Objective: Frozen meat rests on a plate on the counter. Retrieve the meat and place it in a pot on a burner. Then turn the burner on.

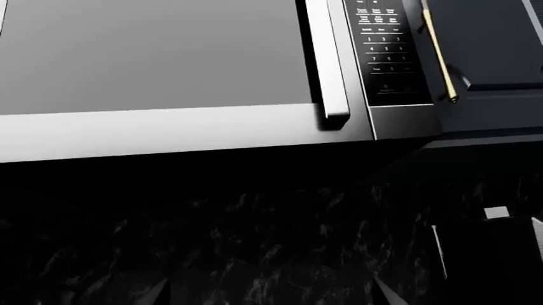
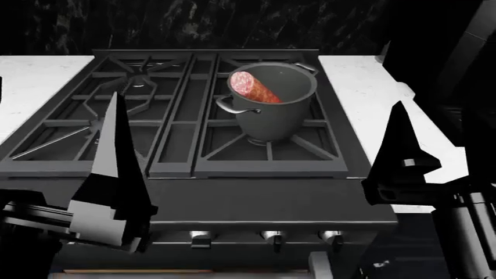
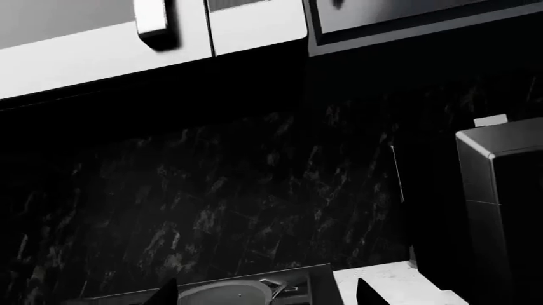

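Reddish-brown meat (image 2: 256, 87) leans in the grey pot (image 2: 273, 113) on the front right burner (image 2: 263, 141).

Both grippers, left (image 2: 116, 168) and right (image 2: 401, 157), show only as dark pointed shapes, spread apart and empty. Stove knobs (image 2: 271, 237) sit partly hidden below. Wrist views catch a microwave (image 1: 170, 76) and black backsplash (image 3: 238, 190); white counter (image 2: 364, 87) flanks the stove.

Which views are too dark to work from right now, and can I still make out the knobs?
Head view: evenly lit; pot, meat and knobs show clearly, though the knobs sit in shade. Left wrist view: only the microwave is lit, the lower half near black. Right wrist view: mostly dark backsplash, the pot rim barely visible.
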Motion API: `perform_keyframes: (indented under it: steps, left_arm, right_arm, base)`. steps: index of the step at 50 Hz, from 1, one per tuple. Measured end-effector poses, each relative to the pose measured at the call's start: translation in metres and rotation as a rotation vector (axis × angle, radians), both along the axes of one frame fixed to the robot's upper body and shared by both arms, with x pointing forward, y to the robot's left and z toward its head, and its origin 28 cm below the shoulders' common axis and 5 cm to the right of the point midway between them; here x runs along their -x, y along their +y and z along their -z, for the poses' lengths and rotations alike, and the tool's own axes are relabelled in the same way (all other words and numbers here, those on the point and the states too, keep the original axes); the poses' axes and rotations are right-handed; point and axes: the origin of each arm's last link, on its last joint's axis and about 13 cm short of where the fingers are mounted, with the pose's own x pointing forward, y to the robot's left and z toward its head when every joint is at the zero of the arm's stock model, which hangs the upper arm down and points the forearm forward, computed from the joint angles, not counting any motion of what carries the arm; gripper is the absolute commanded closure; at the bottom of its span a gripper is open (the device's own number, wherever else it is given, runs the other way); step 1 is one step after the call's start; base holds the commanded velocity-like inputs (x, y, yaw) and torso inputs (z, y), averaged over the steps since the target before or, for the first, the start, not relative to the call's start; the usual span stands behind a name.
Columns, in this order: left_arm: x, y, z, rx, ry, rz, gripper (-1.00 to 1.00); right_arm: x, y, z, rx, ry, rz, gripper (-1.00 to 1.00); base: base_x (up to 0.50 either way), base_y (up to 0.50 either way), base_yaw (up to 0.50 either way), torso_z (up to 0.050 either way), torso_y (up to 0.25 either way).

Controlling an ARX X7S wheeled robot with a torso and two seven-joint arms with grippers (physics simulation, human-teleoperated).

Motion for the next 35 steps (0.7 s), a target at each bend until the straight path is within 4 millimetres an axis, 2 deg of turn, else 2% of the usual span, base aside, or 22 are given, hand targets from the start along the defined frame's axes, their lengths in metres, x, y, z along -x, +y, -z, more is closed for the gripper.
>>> perform_keyframes:
  steps: [35]
  left_arm:
    - [0.0024,0.0005,0.0034,0.035,-0.019,-0.007,-1.00]
  right_arm:
    - [0.0009,-0.0007,0.0035,-0.007,0.008,-0.001,-1.00]
  base:
    - [-0.17,0.00,0.00,0.000,0.000]
